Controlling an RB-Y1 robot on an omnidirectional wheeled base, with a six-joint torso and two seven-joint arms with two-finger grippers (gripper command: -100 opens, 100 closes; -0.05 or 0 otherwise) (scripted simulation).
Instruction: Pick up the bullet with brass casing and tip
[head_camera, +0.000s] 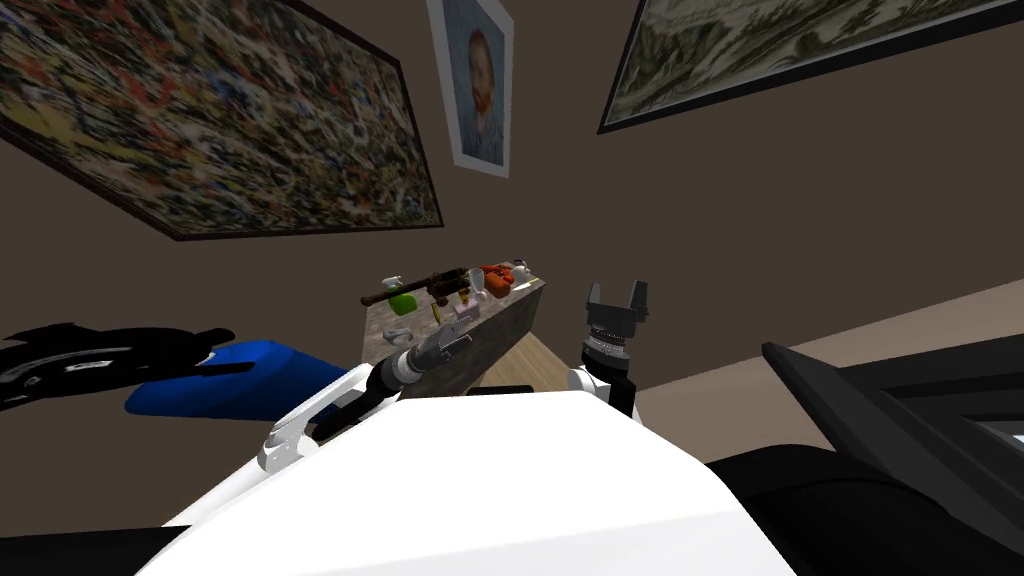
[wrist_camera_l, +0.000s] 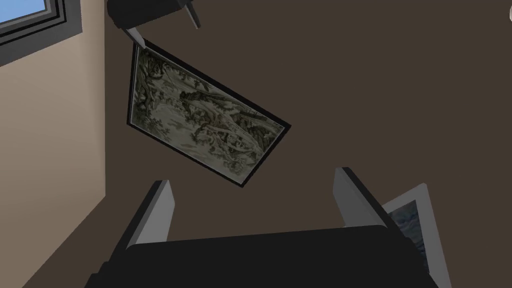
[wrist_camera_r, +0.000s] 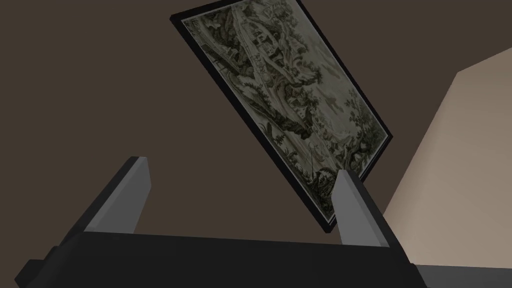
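A small table (head_camera: 500, 325) stands against the brown wall ahead, crowded with objects. Among them a thin brass-coloured thing (head_camera: 436, 313) stands near the front; it is too small to tell whether it is the bullet. My left gripper (head_camera: 458, 342) reaches low towards the table's near edge, and its wrist view shows the left gripper (wrist_camera_l: 252, 192) open with nothing between the fingers. To the right of the table my right gripper (head_camera: 617, 293) points upward, open and empty, as does the right gripper (wrist_camera_r: 242, 180) in its own wrist view.
On the table lie a long dark rifle (head_camera: 415, 284), a green bottle (head_camera: 402, 303), red and orange items (head_camera: 497, 279) and a white piece (head_camera: 520, 270). A blue seat (head_camera: 240, 378) is at the left, a dark window frame at the right.
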